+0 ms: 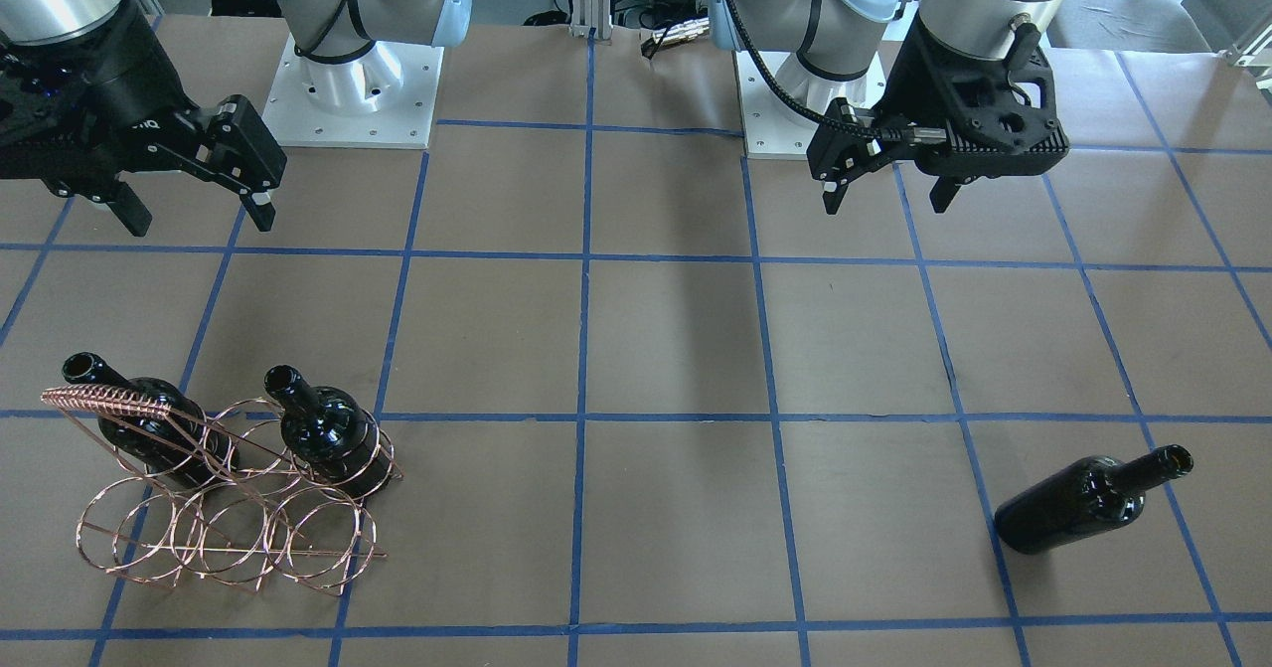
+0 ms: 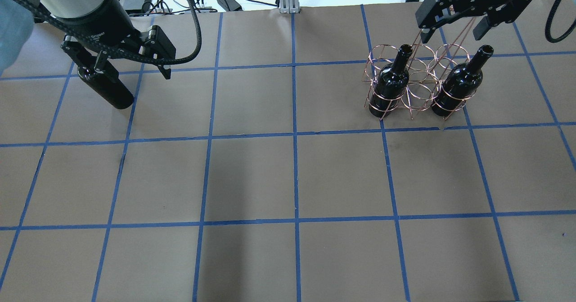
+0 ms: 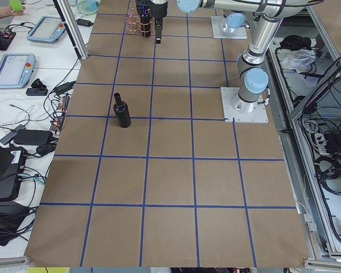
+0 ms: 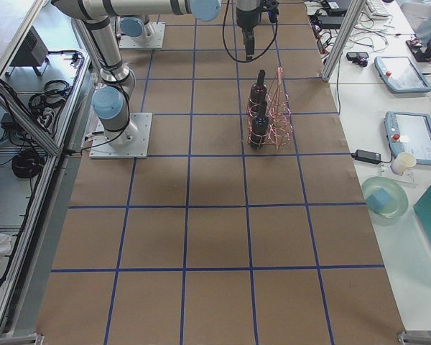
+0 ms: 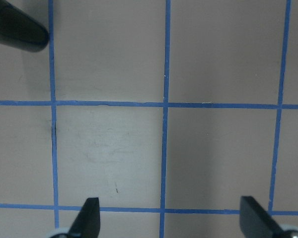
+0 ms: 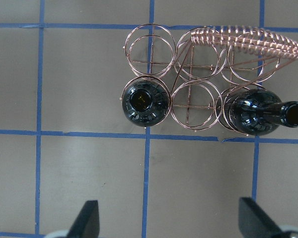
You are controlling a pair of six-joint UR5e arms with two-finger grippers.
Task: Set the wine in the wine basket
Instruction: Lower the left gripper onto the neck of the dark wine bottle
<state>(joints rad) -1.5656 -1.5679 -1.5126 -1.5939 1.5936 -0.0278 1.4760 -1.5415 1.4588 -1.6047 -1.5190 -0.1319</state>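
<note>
Shows left gripper [image 1: 886,200] and right gripper [image 1: 199,218] spread wide, empty; wine basket [image 6: 243,38] holding two bottles [image 6: 145,101] in end loops; third wine [image 1: 1083,503], seemingly upright, near left gripper.

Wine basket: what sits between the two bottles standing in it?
Only an empty middle loop of the wine basket; the right wrist view shows it.

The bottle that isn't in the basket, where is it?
In the overhead view the bottle stands alone at the far left of the table, by the left gripper, far from the basket.
</note>
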